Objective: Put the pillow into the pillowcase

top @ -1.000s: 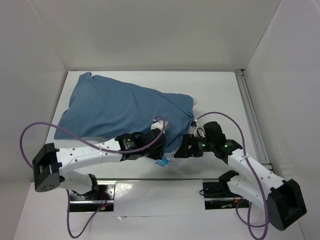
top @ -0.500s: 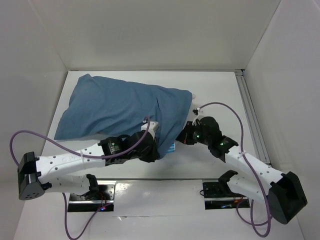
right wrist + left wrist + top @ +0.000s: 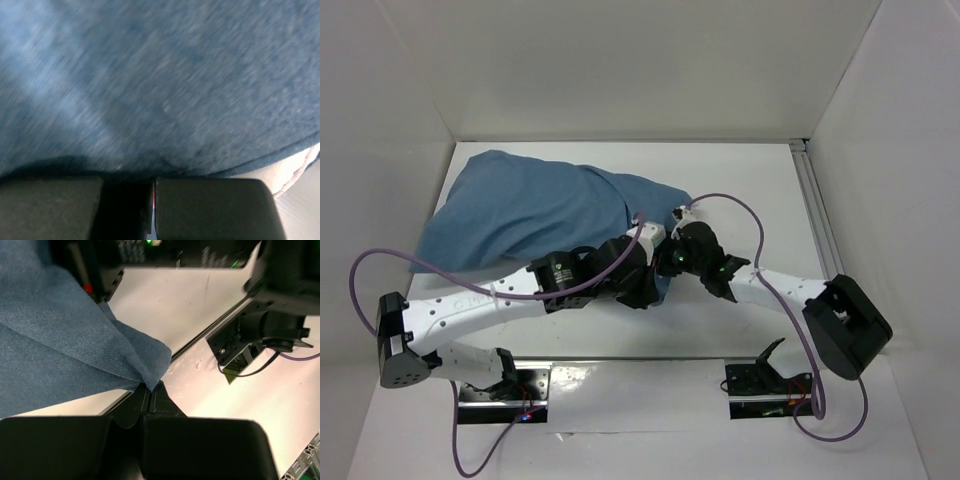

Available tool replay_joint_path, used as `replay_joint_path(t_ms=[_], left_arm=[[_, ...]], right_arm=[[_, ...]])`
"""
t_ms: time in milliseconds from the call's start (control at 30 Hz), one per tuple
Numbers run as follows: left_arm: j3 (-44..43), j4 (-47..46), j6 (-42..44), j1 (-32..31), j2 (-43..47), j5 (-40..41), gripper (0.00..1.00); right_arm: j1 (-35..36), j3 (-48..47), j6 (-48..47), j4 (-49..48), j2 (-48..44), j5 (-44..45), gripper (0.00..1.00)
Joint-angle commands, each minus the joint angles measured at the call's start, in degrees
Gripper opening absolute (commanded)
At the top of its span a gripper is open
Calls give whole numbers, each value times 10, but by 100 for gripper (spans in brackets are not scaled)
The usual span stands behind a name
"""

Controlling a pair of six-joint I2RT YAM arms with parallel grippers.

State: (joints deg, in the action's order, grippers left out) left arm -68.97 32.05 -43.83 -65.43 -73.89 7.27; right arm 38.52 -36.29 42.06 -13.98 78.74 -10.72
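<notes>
White table point(image 3: 760, 190), near edge: left gripper point(image 3: 150, 388) pinching the pillowcase point(image 3: 540, 210) hem, right gripper point(image 3: 152, 182) clenched beside it, you should draw cloth evenly over the pillow point(image 3: 298, 167) corner.

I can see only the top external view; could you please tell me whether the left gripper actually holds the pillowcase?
Observer: Yes. The left wrist view shows the left gripper shut on an edge of the pillowcase.
Operator: Thank you. Is the right gripper open or shut?
Observer: Shut. In the right wrist view, the right gripper sits against the blue cloth. The blur hides whether any cloth is pinched. A sliver of white pillow shows past the hem.
</notes>
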Motion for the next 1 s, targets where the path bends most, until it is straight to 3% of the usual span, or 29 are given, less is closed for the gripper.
replay_joint_path(t_ms=[0,167,300,333,367,400,467,533,567,633,700,767,867,967], left_arm=[[-91,-71,11,-16,-3,-81,0],[-158,-84,28,6,-22,-41,0],[-215,-113,23,89,-55,-136,0],[-226,-113,28,100,-55,-149,0],[-237,-113,37,110,-63,-154,0],[-250,-102,37,131,-63,-161,0],[-250,-96,48,152,-54,-173,0],[-233,-96,48,173,-48,-178,0],[-228,-96,48,180,-41,-184,0],[-243,-85,48,191,-41,-197,0],[-259,-67,64,191,-41,-203,0],[-274,-53,74,196,-35,-203,0],[-287,-35,85,196,-29,-208,0],[-293,-24,85,196,-23,-202,0]], right_arm=[[9,-16,10,-69,9,56,0],[-4,12,22,-83,-26,53,0],[-4,28,36,-121,-29,-9,0],[-11,-5,16,-121,-16,-91,6],[-20,-36,-9,-49,1,-147,15],[-28,-73,-62,20,17,-180,36],[-28,-119,-83,170,-7,-110,49],[-42,-108,-68,209,-105,-37,58],[-61,-77,-58,216,-141,14,59],[-85,-50,-41,227,-237,38,59],[-108,-34,-41,256,-275,63,57],[-114,-40,-77,274,-279,76,58],[-115,-76,-126,298,-215,76,75],[-115,-99,-149,285,-165,87,81]])
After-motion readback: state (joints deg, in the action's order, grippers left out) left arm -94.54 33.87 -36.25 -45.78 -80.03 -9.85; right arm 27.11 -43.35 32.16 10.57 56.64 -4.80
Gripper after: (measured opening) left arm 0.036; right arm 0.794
